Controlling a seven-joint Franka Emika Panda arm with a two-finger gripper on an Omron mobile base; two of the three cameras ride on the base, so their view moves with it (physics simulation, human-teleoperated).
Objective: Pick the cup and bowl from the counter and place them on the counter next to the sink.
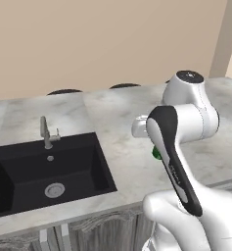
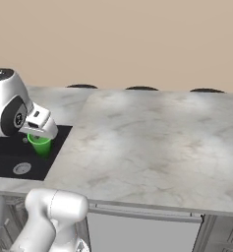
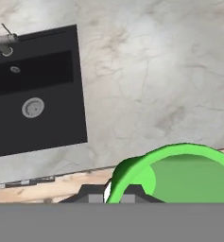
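End effector closed on the rim of the small bright green cup, holding it off the pale grey-white marbled stone counter. Cup hangs near the right edge of the black rectangular sink; slim silver faucet behind the basin.

green cup close at lower right, rim up; black sink with faucet upper left; marbled counter beyond.
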